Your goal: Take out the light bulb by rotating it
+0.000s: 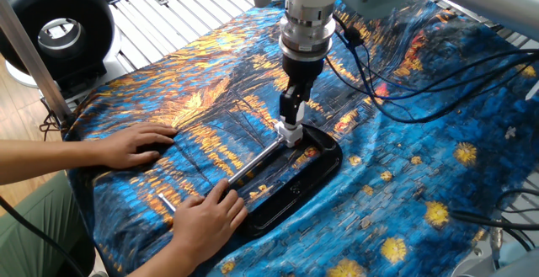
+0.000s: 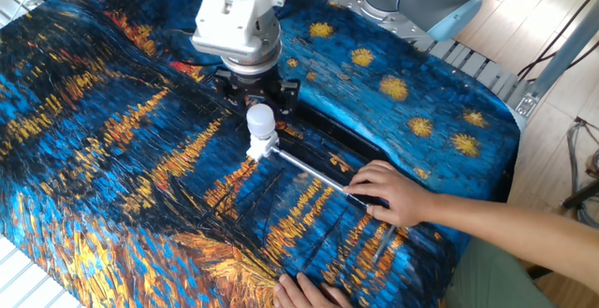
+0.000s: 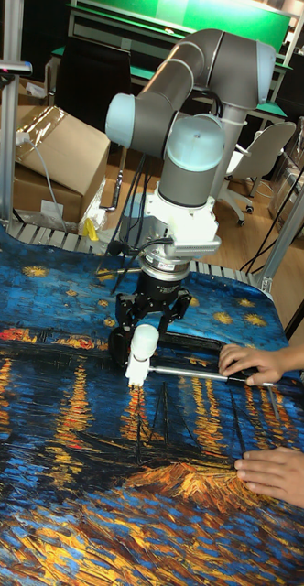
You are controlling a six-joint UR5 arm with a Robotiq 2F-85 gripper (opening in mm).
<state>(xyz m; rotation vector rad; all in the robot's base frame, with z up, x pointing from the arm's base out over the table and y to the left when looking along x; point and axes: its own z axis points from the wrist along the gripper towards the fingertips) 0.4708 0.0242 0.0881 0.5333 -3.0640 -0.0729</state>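
Note:
The light bulb (image 2: 259,121) is small, white and frosted, and stands upright in a white cube socket (image 2: 262,146) at the end of a metal rod (image 2: 309,172). My gripper (image 2: 260,95) hangs straight down over it, open. Its black fingers (image 3: 118,346) straddle the bulb (image 3: 145,341), with narrow gaps on either side. In one fixed view a finger (image 1: 290,109) covers most of the bulb, and only the socket (image 1: 290,132) shows below it. Whether the pads touch the glass cannot be made out.
A person's hand (image 2: 384,191) pins the rod's far end over a black tray (image 1: 316,172). The other hand (image 1: 130,146) lies flat on the blue and orange cloth (image 1: 421,167). Cables (image 1: 396,83) trail behind my arm. A black round device (image 1: 55,33) stands off the table.

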